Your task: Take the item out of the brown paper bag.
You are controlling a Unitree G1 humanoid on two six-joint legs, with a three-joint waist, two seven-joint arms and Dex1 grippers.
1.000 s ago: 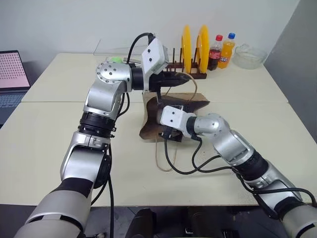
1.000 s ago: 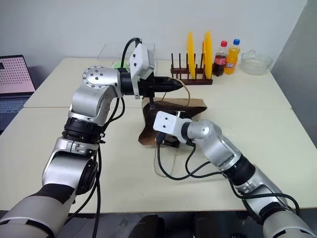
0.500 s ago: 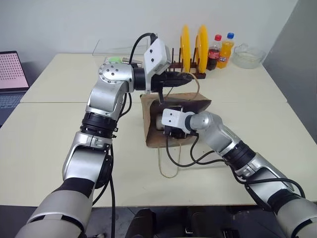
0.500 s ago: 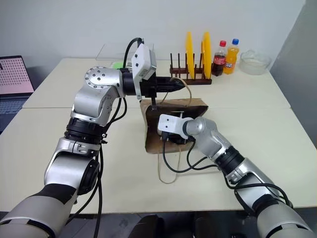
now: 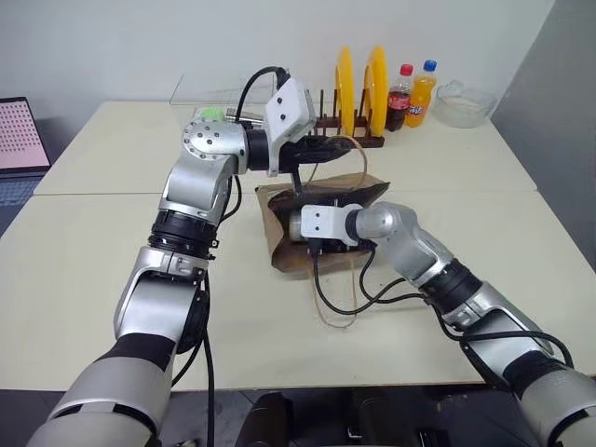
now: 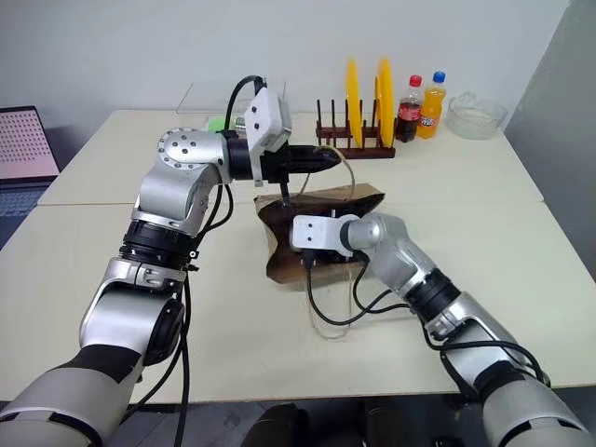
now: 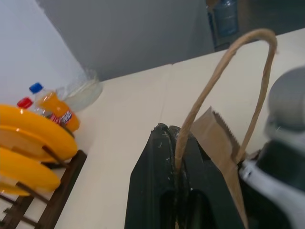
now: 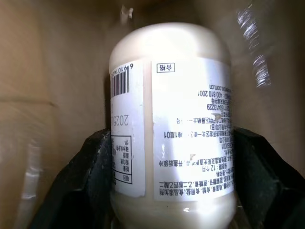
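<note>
The brown paper bag (image 5: 279,253) lies creased on the table's middle, mouth turned toward my right arm. My left gripper (image 5: 337,146) hovers above it, shut on one cord handle (image 7: 217,76) and holding that loop up. The other handle (image 5: 337,315) trails on the table. My right wrist (image 5: 313,223) reaches into the bag's mouth. Inside, the item (image 8: 171,95), a whitish jar with a pale printed label and barcode, lies between the black fingers (image 8: 90,176) of my right gripper (image 8: 174,164), which press against both of its sides.
At the back stand a wooden rack with two yellow plates (image 5: 358,84), a cola bottle (image 5: 399,93), an orange soda bottle (image 5: 422,91) and a glass bowl (image 5: 464,102). A laptop (image 5: 17,140) sits at the far left, a green object (image 5: 210,114) behind my left arm.
My right wrist has rolled and gone deeper into the bag's mouth, and its fingers have drawn in on the jar. The bag has shifted and crumpled. The left gripper still holds the handle up.
</note>
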